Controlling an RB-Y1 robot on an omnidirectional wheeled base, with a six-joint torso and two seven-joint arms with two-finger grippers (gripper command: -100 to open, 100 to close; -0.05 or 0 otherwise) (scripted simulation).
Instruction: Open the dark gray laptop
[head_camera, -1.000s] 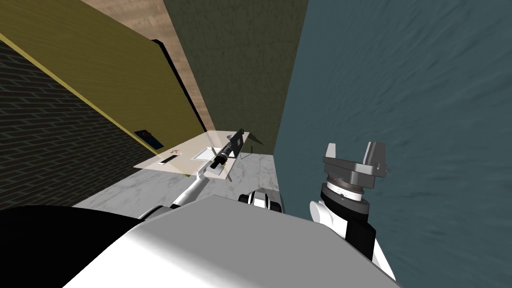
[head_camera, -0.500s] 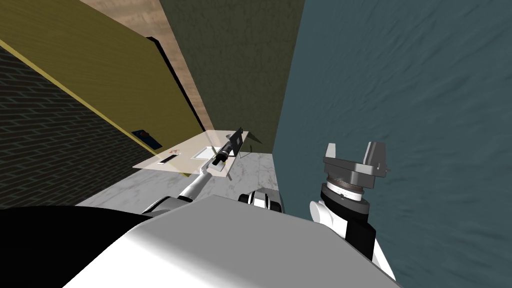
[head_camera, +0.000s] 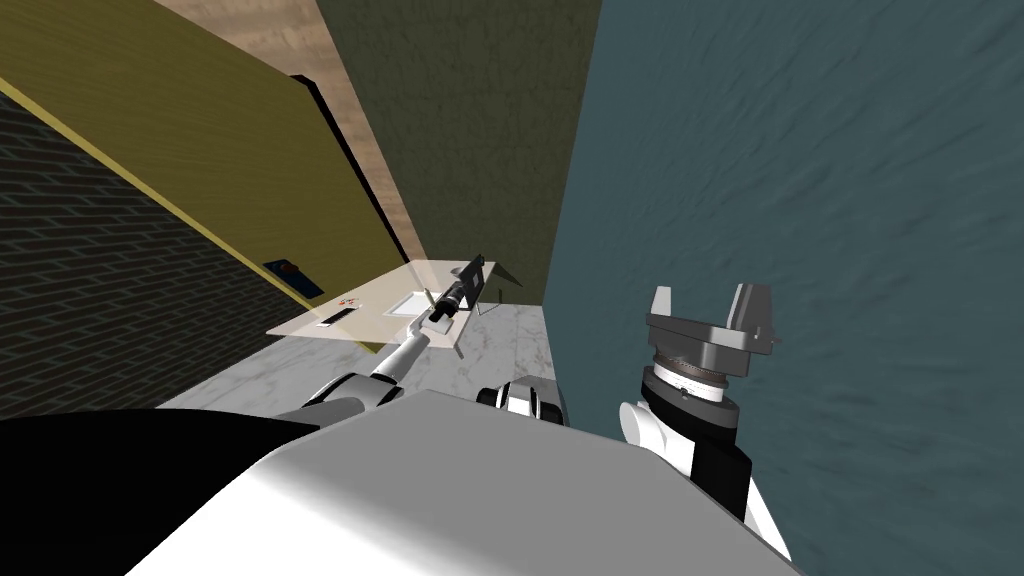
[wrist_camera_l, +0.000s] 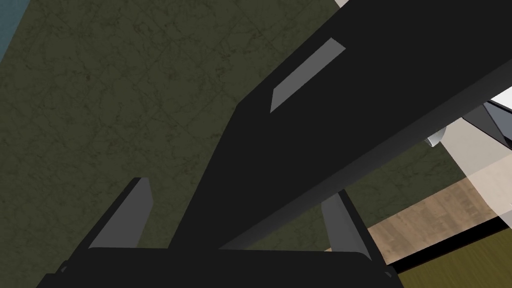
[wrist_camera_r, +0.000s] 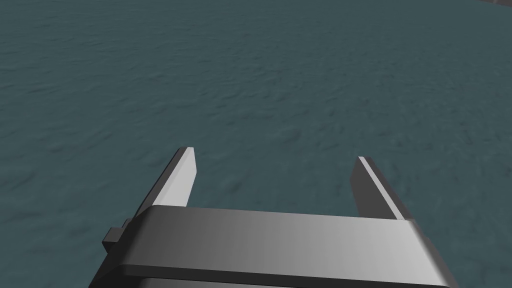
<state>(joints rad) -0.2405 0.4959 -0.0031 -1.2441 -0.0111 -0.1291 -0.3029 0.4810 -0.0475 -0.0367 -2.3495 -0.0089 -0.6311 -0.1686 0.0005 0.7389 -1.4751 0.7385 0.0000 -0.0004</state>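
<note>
The dark gray laptop (head_camera: 478, 272) stands at the far end of a pale table (head_camera: 320, 327) with its lid partly raised. In the left wrist view the lid (wrist_camera_l: 350, 90) is a broad dark slab with a pale grey strip on it. It runs slantwise between my left gripper's fingers. My left gripper (wrist_camera_l: 237, 187) is open around the lid's edge, and its fingers (wrist_camera_l: 135, 215) stand wide apart. The head view shows the left arm stretched across the table to the laptop, gripper (head_camera: 466, 284) at the lid. My right gripper (head_camera: 705, 292) is held up near my chest, open and empty (wrist_camera_r: 275, 154).
On the table lie a white flat tray (head_camera: 410, 304), a small dark bar (head_camera: 335, 318) and a red-marked item (head_camera: 350, 300). A blue-grey wall (head_camera: 800, 200) stands close on the right. An olive wall (head_camera: 470, 120) is behind the table, a yellow one (head_camera: 200, 150) on the left.
My left arm has reached a little farther across the table towards the laptop, its elbow rising into view. The right arm has not moved.
</note>
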